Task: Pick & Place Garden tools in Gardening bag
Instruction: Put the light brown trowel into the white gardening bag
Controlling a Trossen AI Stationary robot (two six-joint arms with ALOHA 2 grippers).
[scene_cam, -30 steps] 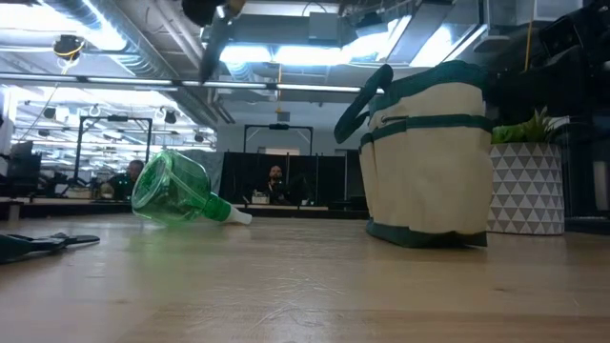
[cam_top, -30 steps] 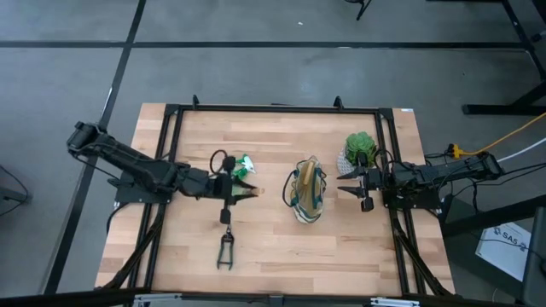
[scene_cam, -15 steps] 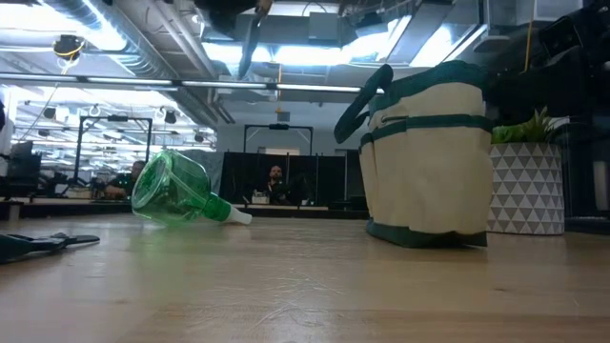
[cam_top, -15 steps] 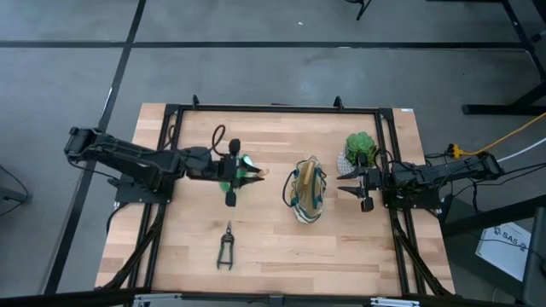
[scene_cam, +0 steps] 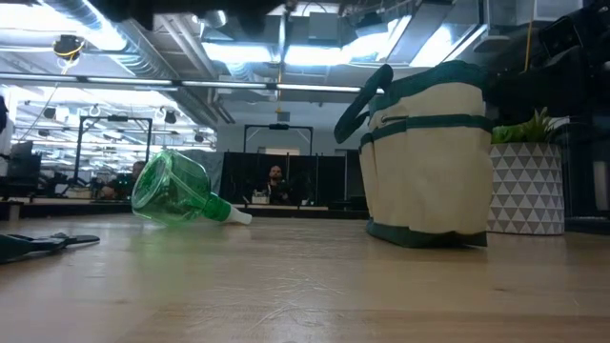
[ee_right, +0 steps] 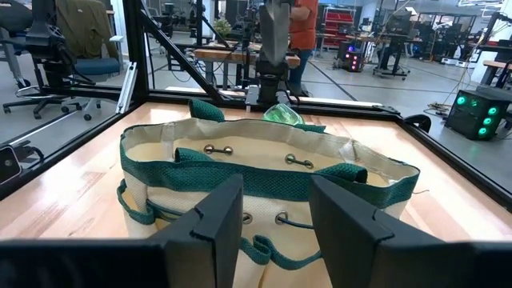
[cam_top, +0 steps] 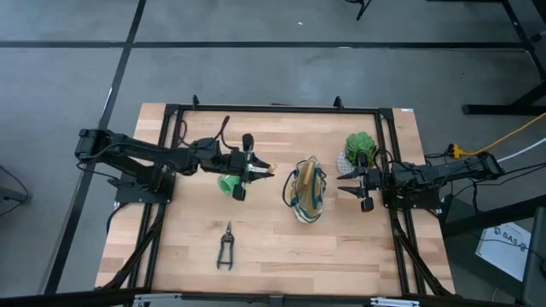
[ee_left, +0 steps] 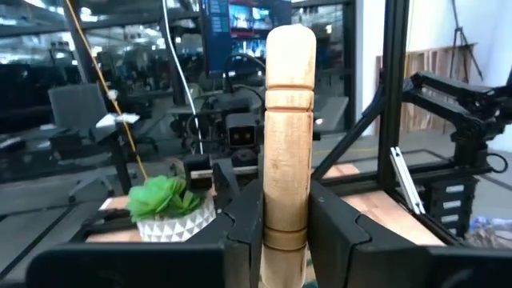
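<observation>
My left gripper (cam_top: 258, 171) is shut on a wooden-handled tool (ee_left: 286, 144) above the table, left of the beige gardening bag (cam_top: 307, 193); the tool's metal end is hidden. The green spray bottle (cam_top: 228, 183) lies on its side under my left arm and also shows in the low view (scene_cam: 176, 189). The dark pruning shears (cam_top: 226, 247) lie flat near the front edge. My right gripper (cam_top: 346, 189) is open and empty at the bag's right side, and its wrist view looks into the bag's open top (ee_right: 264, 172). My left gripper pinches the wooden handle's lower part (ee_left: 285, 228) between its two fingers (ee_left: 244, 232). The handle stands upright across the fingers, and its rounded free end (ee_left: 290, 36) sticks up above them. The fingers come about level from the table's left. The tool is clear of the table.
A green plant in a white patterned pot (cam_top: 359, 151) stands at the far right, behind my right gripper. A black frame (cam_top: 273, 109) runs around the table. A person (ee_right: 302, 28) stands in the room beyond the table's left side. Bare wood lies in front of the bag.
My left gripper has carried the wooden-handled tool toward the table's far and right side, nearer the bag. The spray bottle, the shears and the bag have stayed where they were.
</observation>
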